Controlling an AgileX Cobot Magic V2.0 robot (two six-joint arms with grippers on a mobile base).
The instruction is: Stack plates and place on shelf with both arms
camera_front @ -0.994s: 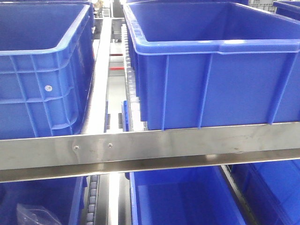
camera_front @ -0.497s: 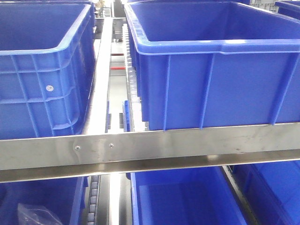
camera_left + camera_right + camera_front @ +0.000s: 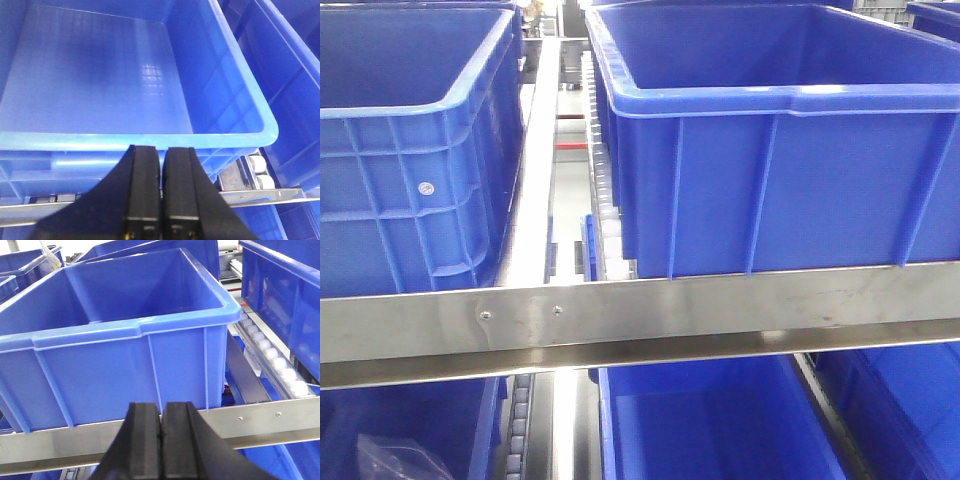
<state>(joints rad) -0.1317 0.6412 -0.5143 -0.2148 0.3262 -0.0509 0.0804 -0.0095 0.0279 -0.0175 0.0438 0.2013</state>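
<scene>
No plates show in any view. My left gripper [image 3: 161,150] is shut and empty; it hangs just in front of the near rim of an empty blue bin [image 3: 100,80]. My right gripper [image 3: 161,405] is shut and empty; it points at the front wall of a large blue bin [image 3: 125,355] and the steel shelf rail [image 3: 280,417] beneath it. Neither gripper shows in the front view.
The front view shows two blue bins [image 3: 410,150] [image 3: 780,150] on an upper shelf behind a steel rail [image 3: 640,315]. A roller track [image 3: 595,170] runs between them. More blue bins [image 3: 710,420] sit on the lower level. White rollers [image 3: 272,357] run left of the right-hand bin.
The front view has shifted very slightly between one second ago and now; nothing else has visibly changed.
</scene>
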